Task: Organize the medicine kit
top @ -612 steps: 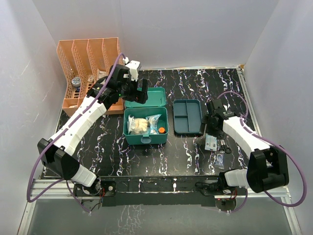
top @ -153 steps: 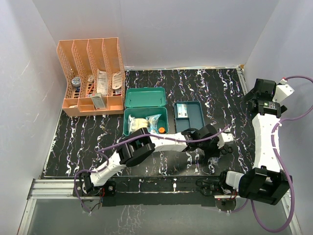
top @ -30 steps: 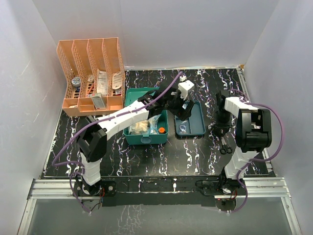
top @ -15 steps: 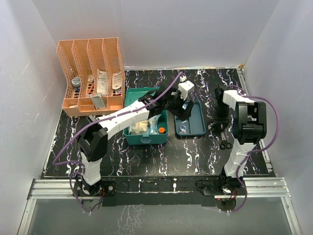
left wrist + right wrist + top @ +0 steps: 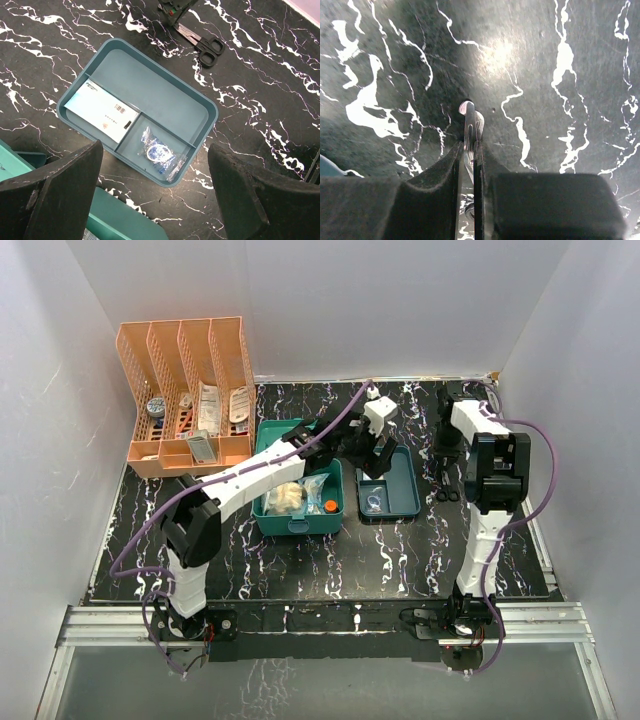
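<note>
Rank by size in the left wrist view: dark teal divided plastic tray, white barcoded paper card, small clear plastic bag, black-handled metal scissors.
Dark teal divided plastic tray
White barcoded paper card
Small clear plastic bag and black-handled metal scissors: too alike to rank

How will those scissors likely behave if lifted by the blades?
Probably stiff and light: the scissors are small, with metal blades and black loop handles. Pinched at the thin, smooth blades by the right tool, they may pivot or slip, with the handle end sagging. The blades look closed but might swing apart.
</note>
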Controlling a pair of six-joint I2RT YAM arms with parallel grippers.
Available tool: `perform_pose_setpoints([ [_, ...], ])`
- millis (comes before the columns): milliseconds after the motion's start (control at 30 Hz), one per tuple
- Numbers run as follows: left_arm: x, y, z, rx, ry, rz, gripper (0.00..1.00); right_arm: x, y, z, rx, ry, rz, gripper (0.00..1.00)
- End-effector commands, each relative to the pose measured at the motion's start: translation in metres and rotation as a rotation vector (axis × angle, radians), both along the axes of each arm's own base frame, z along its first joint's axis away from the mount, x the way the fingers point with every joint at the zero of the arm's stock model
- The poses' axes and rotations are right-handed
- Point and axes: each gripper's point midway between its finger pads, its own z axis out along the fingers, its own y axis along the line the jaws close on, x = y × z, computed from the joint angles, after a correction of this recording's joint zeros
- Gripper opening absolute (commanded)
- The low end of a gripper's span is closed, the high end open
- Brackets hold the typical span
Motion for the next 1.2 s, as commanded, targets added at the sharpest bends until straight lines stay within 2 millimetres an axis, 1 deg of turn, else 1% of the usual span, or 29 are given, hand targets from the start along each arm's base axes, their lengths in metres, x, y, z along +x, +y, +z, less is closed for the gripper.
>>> perform_pose_setpoints([
  [0,0.006,-0.001,0.007,0.007,-0.007,0.004,0.84,0.040,0.008,-0.016,0.058,-0.112,-0.039,0.00],
  [67,0.006,-0.001,0.007,0.010,-0.006,0.006,0.84,0.043,0.007,-0.016,0.054,-0.123,-0.040,0.00],
  [133,0.007,-0.002,0.007,0.008,-0.005,0.008,0.84,0.043,0.006,-0.010,0.050,-0.142,-0.039,0.00],
  [200,0.006,-0.002,0.007,0.010,0.000,0.007,0.84,0.046,0.005,0.005,0.042,-0.189,-0.039,0.07],
  [300,0.005,-0.001,0.008,0.010,0.003,0.006,0.84,0.049,0.005,0.033,0.041,-0.269,-0.035,0.35],
  [367,0.003,0.000,0.009,0.012,0.005,0.005,0.84,0.051,0.007,0.049,0.046,-0.298,-0.025,0.49],
  [467,0.001,0.002,0.009,0.013,0.009,0.005,0.84,0.048,0.006,0.065,0.038,-0.301,-0.001,0.62],
  [500,0.001,0.004,0.010,0.011,0.008,0.006,0.84,0.045,0.006,0.067,0.036,-0.289,0.009,0.63],
  [567,-0.001,0.005,0.011,0.009,0.007,0.005,0.84,0.036,0.005,0.065,0.032,-0.244,0.031,0.63],
  [700,-0.005,0.009,0.014,0.005,0.009,0.005,0.84,0.008,0.004,0.046,0.020,-0.131,0.088,0.63],
  [800,-0.008,0.011,0.017,-0.001,0.012,0.003,0.84,-0.008,0.002,0.036,0.006,-0.109,0.101,0.63],
  [900,-0.012,0.012,0.020,-0.005,0.017,-0.004,0.84,-0.017,0.004,0.028,0.016,-0.086,0.108,0.61],
  [967,-0.014,0.015,0.022,-0.008,0.017,-0.004,0.84,-0.022,0.005,0.025,0.021,-0.065,0.113,0.59],
  [1100,-0.015,0.017,0.026,-0.012,0.007,-0.003,0.84,-0.028,0.007,0.027,0.033,-0.051,0.118,0.52],
  [1167,-0.016,0.018,0.029,-0.017,0.006,-0.002,0.84,-0.031,0.007,0.029,0.032,-0.049,0.122,0.50],
])
